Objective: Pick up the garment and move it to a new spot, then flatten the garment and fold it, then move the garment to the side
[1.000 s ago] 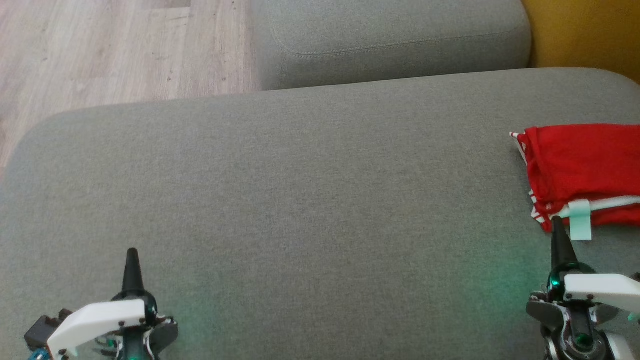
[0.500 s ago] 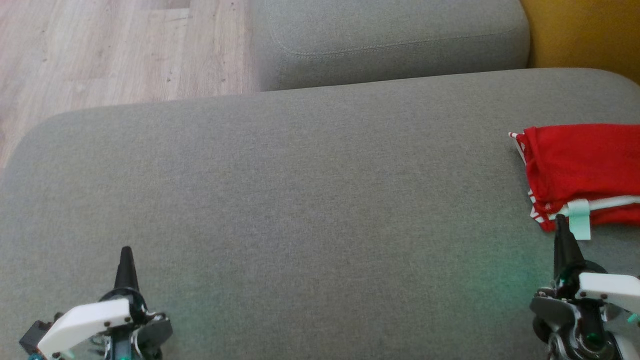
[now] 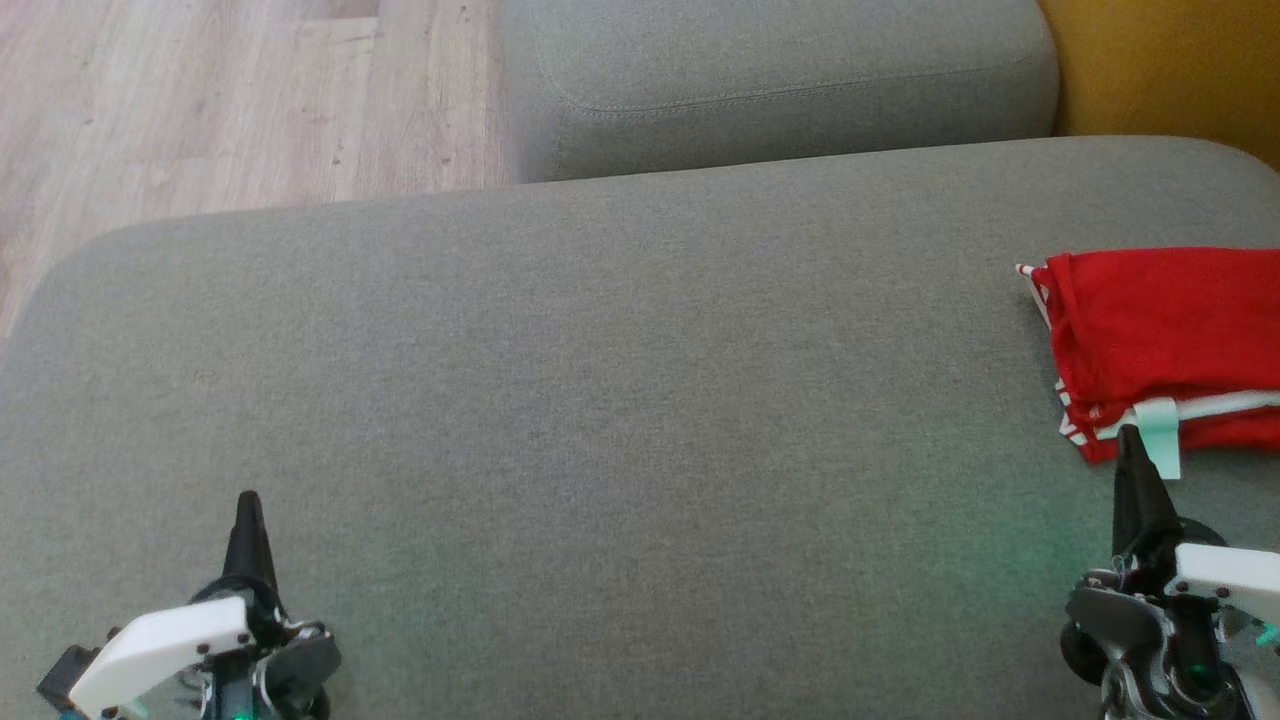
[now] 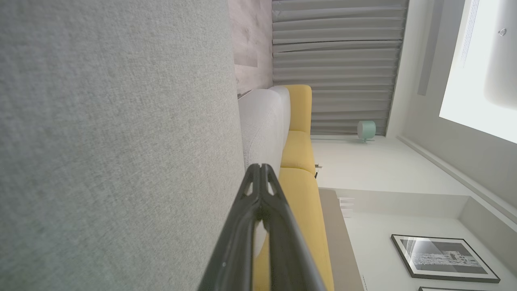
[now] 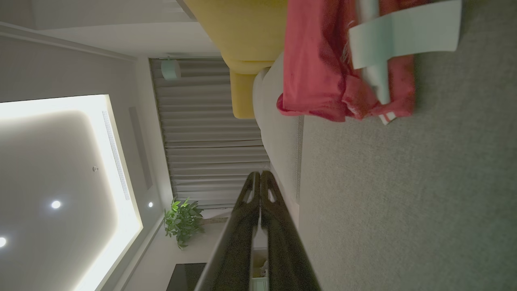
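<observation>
A pale green tag [image 3: 1160, 452] stuck out from the near edge of the garment [image 3: 1165, 335]. The tag looked like a plain flat strip, and any words on it were too small to read. In the right wrist view the tag [image 5: 404, 36] looked wide and blank.

The garment was bright red. It lay folded in a neat, flat pile on the grey couch [image 3: 620, 400], far over on the right side, and part of it ran off the edge of the head view. A white stripe [image 3: 1225, 404] ran along its near edge, and little red and white marks showed along its left side. In the right wrist view the garment [image 5: 319, 72] was soft and a bit puffy at the fold.

The right gripper [image 3: 1128, 434] was shut tight with nothing in it. Its tip pointed at the near edge of the garment, close by the tag. The left gripper [image 3: 247, 498] was shut tight too, and held nothing. It was over the bare couch, well apart from the garment.

Past the couch was a wood floor [image 3: 240, 100].
</observation>
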You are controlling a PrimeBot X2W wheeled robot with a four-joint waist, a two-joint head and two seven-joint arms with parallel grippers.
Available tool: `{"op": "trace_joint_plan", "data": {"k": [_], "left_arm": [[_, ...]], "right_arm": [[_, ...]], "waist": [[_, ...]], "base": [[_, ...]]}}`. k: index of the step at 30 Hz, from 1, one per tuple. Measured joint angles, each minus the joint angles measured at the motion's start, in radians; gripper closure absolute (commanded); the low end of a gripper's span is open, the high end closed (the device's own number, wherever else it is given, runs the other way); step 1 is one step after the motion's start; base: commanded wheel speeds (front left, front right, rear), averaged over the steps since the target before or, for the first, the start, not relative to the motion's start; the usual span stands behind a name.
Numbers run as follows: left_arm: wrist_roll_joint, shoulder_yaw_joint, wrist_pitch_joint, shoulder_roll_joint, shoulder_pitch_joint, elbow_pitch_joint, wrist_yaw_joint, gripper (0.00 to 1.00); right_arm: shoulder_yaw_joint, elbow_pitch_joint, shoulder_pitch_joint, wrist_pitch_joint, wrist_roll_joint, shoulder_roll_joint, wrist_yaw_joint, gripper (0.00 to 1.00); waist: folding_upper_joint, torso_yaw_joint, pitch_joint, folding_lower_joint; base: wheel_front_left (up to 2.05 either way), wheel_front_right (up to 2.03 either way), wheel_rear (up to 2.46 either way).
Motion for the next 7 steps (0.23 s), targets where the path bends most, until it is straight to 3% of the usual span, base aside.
{"op": "trace_joint_plan", "data": {"k": [7], "left_arm": [[0.000,0.000,0.000,0.000,0.000,0.000,0.000,1.00]], "right_arm": [[0.000,0.000,0.000,0.000,0.000,0.000,0.000,1.00]], "waist": [[0.0000,0.000,0.000,0.0000]], "base": [[0.00,0.00,0.00]]}}
